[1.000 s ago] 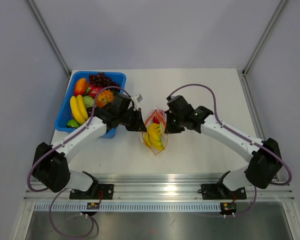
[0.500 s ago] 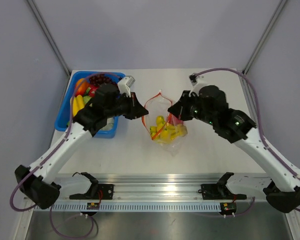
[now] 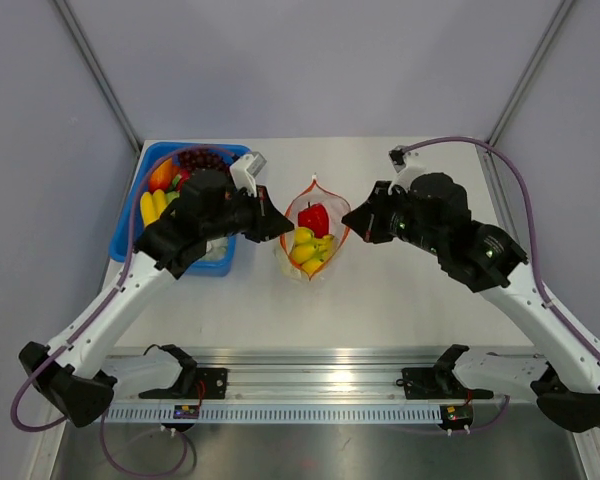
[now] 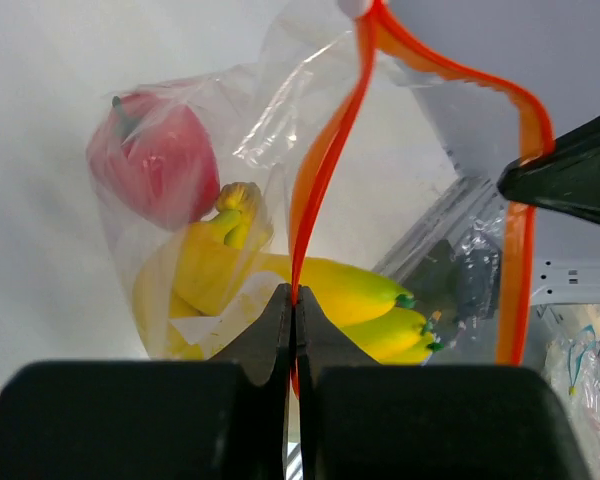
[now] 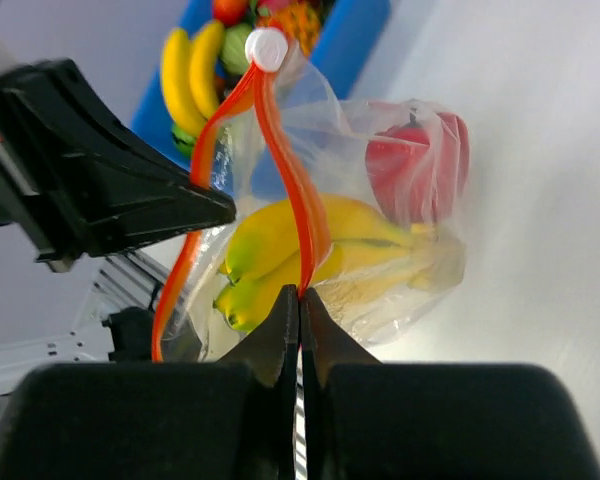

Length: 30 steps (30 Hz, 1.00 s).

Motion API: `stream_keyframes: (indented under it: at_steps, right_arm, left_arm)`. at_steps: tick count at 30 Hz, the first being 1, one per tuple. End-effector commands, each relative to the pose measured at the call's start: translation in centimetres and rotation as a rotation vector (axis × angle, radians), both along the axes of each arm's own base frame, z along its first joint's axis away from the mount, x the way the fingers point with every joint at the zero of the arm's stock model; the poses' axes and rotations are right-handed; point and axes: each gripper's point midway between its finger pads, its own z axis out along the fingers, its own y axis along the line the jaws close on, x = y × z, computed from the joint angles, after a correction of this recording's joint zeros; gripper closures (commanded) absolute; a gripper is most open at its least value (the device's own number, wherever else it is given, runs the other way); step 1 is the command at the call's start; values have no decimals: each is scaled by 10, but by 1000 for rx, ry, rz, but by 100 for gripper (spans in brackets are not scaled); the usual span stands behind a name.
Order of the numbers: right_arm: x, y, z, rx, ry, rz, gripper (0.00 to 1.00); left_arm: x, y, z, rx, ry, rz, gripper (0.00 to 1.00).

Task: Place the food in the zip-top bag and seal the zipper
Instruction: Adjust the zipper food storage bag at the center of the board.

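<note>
The clear zip-top bag [image 3: 310,238] hangs between my two grippers above the table, its mouth held wide open. Inside lie yellow bananas [image 3: 308,252] and a red fruit [image 3: 314,217]; both also show in the left wrist view, the bananas [image 4: 350,290] and the red fruit [image 4: 155,160]. My left gripper [image 3: 283,226] is shut on the left side of the red-orange zipper [image 4: 315,190]. My right gripper [image 3: 350,222] is shut on the right side of the zipper [image 5: 295,205]. A white slider [image 5: 267,47] sits at the zipper's far end.
A blue tray [image 3: 128,215] at the left back holds more toy fruit: bananas [image 3: 152,205], grapes [image 3: 202,158] and an orange piece [image 3: 161,174]. Purple cables run along both arms. The table's front rail [image 3: 320,385] lies below.
Both grippers have lifted the bag off the table and pulled its mouth open. The bag's contents settled, and the red fruit now shows at the top.
</note>
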Motion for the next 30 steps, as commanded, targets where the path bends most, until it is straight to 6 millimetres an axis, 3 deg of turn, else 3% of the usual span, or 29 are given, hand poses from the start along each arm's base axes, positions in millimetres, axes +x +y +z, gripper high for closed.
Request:
stream_keyframes:
  at_steps: [1,2,3,5,6,7,8,11,12,13,15,17,19,20,23,24,26,28,30]
  right_arm:
    - [5,7,-29,-33,30,7,100]
    - [8,9,-52,-59,79,-2,100]
    - [5,7,-92,-118,152,-6,100]
    - [5,4,-128,-178,222,-30,100]
    - [5,2,-146,-216,263,-40,100]
    - [4,0,-148,-232,280,-46,100]
    - [4,1,-144,-230,278,-43,100]
    - [12,2,-93,-163,167,-49,100]
    - [14,2,-58,-113,101,-54,100]
    - [14,-1,-45,-110,74,-57,100]
    - [12,-5,-4,-47,0,-60,100]
    - [9,-9,13,-18,-36,-65,100]
    - [7,-14,22,7,-66,-78,100]
    - [7,-16,19,6,-65,-88,100]
    - [8,-18,-11,-40,-11,-106,100]
    - [8,-17,-33,-73,31,-107,100]
    - [9,-16,-56,-107,82,-113,100]
    - [6,-18,-76,-144,128,-117,100]
    - [6,-19,-69,-133,118,-120,100]
  left_arm:
    - [11,-3,-56,81,77,21,100]
    - [6,-2,-89,118,156,11,100]
    - [4,-3,-108,139,199,3,100]
    - [0,-6,-136,177,269,-17,100]
    - [-3,-8,-137,178,278,-30,100]
    - [-3,-9,-133,175,276,-36,100]
    - [-3,-11,-126,169,259,-42,100]
    - [5,-13,-66,119,142,-39,100]
    - [3,-12,-44,93,98,-44,100]
    - [4,-13,-10,51,38,-49,100]
    - [-4,-11,26,-13,-32,-60,100]
    - [-7,-10,45,-49,-73,-60,100]
    - [-6,-10,41,-48,-69,-56,100]
    - [-5,-11,25,-28,-34,-52,100]
    - [-4,-24,-14,-8,70,-85,100]
    - [-6,-26,-34,14,111,-90,100]
    - [-5,-35,-59,54,159,-100,100]
    - [-9,-39,-70,82,191,-118,100]
    - [-11,-46,-67,91,176,-139,100]
